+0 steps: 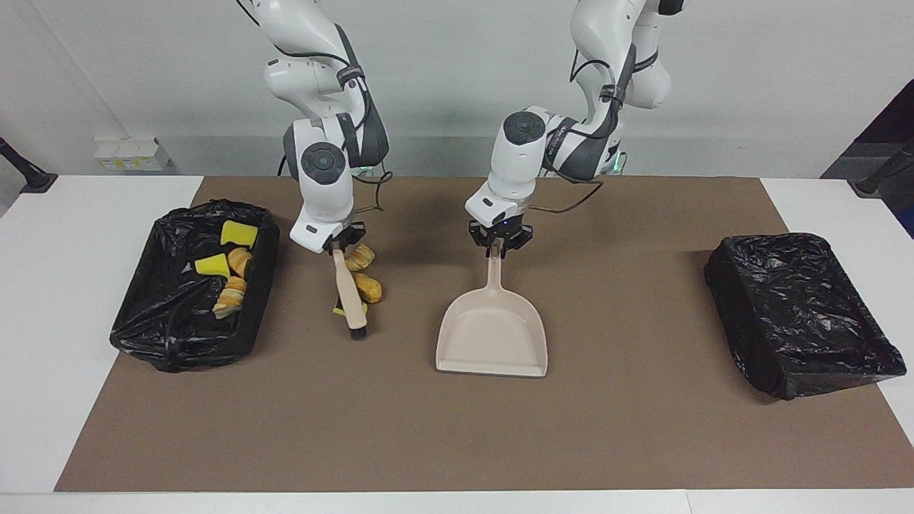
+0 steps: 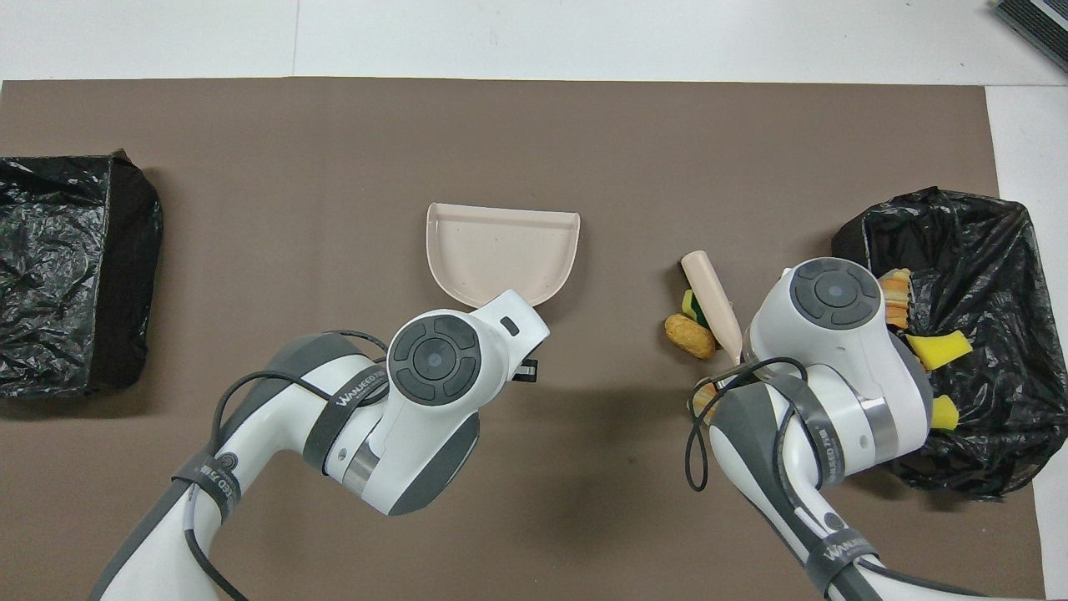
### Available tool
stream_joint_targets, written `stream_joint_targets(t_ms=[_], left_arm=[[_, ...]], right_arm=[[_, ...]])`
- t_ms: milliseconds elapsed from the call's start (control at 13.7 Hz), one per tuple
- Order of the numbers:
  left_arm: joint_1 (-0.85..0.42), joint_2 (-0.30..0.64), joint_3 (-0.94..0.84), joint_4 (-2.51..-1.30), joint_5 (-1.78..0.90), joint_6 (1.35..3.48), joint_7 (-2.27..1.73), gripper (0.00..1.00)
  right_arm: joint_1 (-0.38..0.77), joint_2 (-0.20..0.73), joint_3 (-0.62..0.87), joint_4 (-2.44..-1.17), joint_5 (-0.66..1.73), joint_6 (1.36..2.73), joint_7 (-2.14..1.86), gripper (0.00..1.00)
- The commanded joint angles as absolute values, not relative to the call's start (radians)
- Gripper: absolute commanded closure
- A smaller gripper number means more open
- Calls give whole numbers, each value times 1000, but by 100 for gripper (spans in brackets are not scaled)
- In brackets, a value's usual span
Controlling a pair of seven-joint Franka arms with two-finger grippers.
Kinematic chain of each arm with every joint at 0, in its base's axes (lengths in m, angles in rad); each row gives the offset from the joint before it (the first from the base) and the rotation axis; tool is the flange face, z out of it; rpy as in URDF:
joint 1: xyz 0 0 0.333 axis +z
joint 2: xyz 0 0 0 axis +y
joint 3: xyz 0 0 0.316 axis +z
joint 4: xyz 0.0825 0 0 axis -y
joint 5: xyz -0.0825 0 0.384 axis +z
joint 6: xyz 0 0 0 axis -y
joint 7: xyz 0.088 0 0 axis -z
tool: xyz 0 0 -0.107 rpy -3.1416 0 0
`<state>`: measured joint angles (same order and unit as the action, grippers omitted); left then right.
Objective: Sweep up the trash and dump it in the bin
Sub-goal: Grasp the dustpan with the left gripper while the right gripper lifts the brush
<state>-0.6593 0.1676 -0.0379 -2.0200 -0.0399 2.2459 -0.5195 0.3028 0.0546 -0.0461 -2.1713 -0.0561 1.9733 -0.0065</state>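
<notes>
Seen from across the table, going left to right. At middle left, an open black-lined bin [image 1: 187, 285] holding part of the trash [image 1: 230, 270]: two yellow sponge pieces and two bread-like lumps. Just right of it, the right gripper [image 1: 338, 245] clamped shut on the top of a beige brush [image 1: 347, 289], handle slanting down to dark bristles on the brown mat [image 1: 457, 428]. Touching the brush, three more scraps on the mat: one bread lump [image 1: 363, 255] by the gripper, a second bread lump [image 1: 369, 287] beside the handle, and a yellow-and-green sponge piece [image 1: 341, 309] partly hidden under the handle near the bristles. At centre frame, the left gripper [image 1: 498, 245] closed on the handle end of a beige dustpan [image 1: 493, 332], pan lying flat, wide mouth toward the bottom of the frame, nothing inside. At middle right, a second black-lined bin [image 1: 798, 313], well apart from everything else. From the overhead camera, the same scene turned half around: dustpan at centre under the left arm's wrist, brush and loose scraps at right of centre, trash-filled bin at the right edge.
</notes>
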Motion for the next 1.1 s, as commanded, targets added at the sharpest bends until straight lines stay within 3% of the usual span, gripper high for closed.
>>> stream_joint_targets(t_ms=[0,220,293,513,806,879,952,1025], left_arm=[[-650,158,-38,-2013,-5,2198,-512,100],[-625,160,-38,-2014,-3,2210,-491,45],[-615,166,-38,-2013,-6,2214,-471,51],[-604,170,-40,-2011,-12,2218,-450,53],[-607,184,-40,-2011,-14,2221,-423,47],[-607,184,-40,-2008,-14,2220,-425,57],[-607,186,-40,-2006,-14,2220,-425,88],[-607,186,-38,-2006,-12,2218,-420,100]], right_arm=[[308,80,-41,-2094,53,1904,-44,100],[299,42,-43,-2033,40,1800,-55,100],[282,19,-49,-2039,38,1793,-57,100],[190,-46,-46,-2107,40,1741,-58,100],[164,-158,-48,-2284,40,1784,-49,100],[144,-197,-48,-2346,40,1801,-48,100],[141,-233,-46,-2400,43,1833,-46,100],[150,-262,-46,-2440,55,1859,-34,100]])
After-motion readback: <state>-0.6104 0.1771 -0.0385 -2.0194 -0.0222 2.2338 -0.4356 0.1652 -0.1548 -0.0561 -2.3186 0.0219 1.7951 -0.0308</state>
